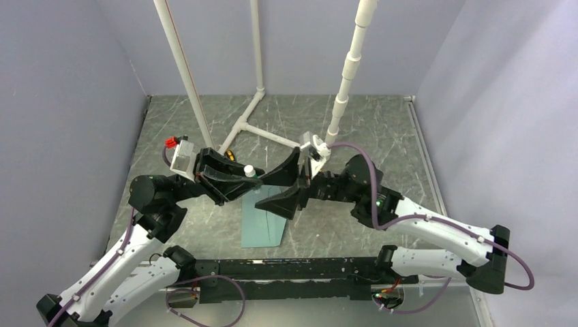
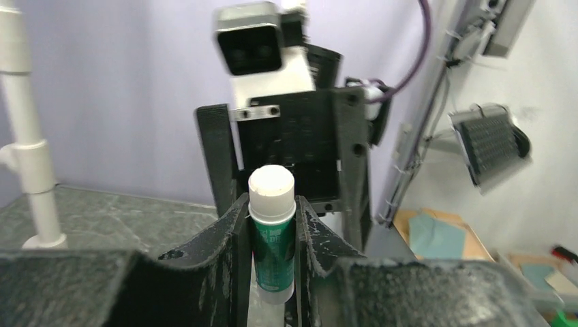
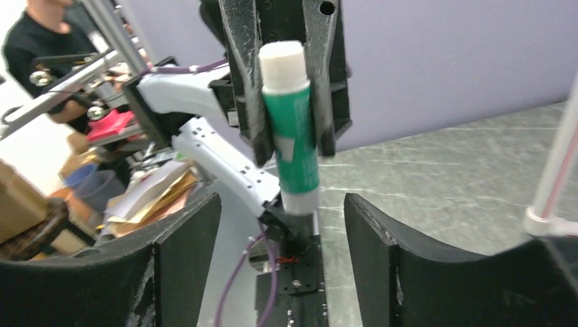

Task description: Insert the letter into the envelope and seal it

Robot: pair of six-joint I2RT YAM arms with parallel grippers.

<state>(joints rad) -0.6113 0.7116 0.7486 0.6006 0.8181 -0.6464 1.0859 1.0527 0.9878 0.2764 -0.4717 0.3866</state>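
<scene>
Left pincer [image 1: 247, 178] clenches a green glue stick [image 2: 271, 235] above the teal envelope [image 1: 262, 228] on the tabletop [image 1: 382, 136]. Right pincer [image 1: 279, 185] gapes, released. Letter unseen, likely inside; sealing apparently unfinished.

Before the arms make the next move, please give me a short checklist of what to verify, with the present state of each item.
1. The left fingers clamp the glue stick on both sides: ok.
2. The right fingers are apart and hold nothing: ok.
3. The envelope lies flat on the table under the arms: ok.
4. The letter is inside the envelope: cannot tell; no letter is in view.
5. Flap position: cannot tell; the arms cover that end.
6. White end of the glue stick is cap or bare glue: cannot tell.
</scene>
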